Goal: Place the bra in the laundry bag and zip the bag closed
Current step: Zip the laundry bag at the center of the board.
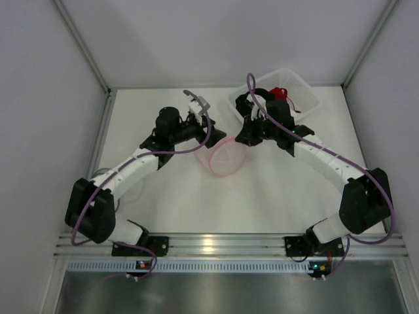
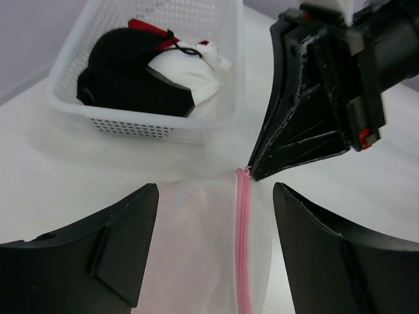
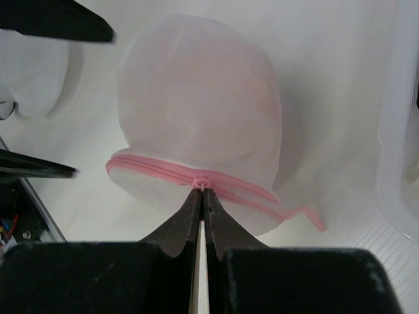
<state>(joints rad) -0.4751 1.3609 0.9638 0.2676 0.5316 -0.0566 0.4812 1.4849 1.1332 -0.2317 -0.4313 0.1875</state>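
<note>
Two grippers attend one laundry bag (image 3: pixel 196 98), which hangs above the table from the right gripper, rounded and empty. At the bag's eleven o'clock, the left gripper (image 1: pixel 198 100) stands with fingers spread, holding nothing. No bra can be seen through the mesh; only a faint pink shade shows. At one o'clock, the right gripper (image 3: pixel 203 193) is pinched tight on the zip pull (image 3: pixel 203 185). Judged: loading not yet done, the empty bag still being taken hold of; full closure of the pink zip (image 3: pixel 150 171) unverified. Beyond, the basket (image 2: pixel 150 127) holds garments.
</note>
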